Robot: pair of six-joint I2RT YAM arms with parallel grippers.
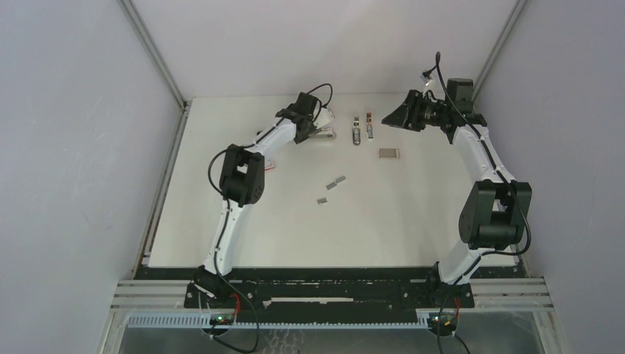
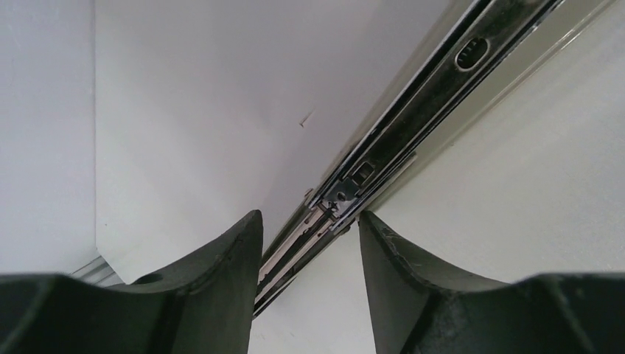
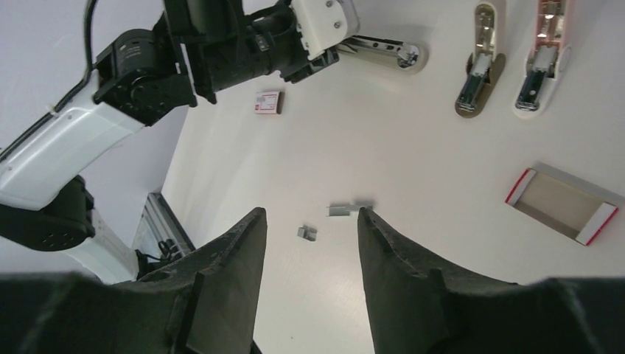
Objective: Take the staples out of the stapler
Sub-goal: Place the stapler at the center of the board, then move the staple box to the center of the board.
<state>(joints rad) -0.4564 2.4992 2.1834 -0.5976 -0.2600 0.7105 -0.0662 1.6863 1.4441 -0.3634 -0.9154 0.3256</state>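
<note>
Silver-grey staples (image 1: 335, 181) loose mid-table, at seven o'clock from two opened staplers (image 1: 357, 131). Left gripper (image 2: 309, 221) at ten o'clock, jaws parted astride chrome stapler (image 2: 413, 108) rail. Right gripper (image 3: 309, 214) at two o'clock, half-open, empty.

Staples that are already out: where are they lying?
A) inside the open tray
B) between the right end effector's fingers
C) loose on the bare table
C: the staples lie loose on the bare table, apart from the open tray.
</note>
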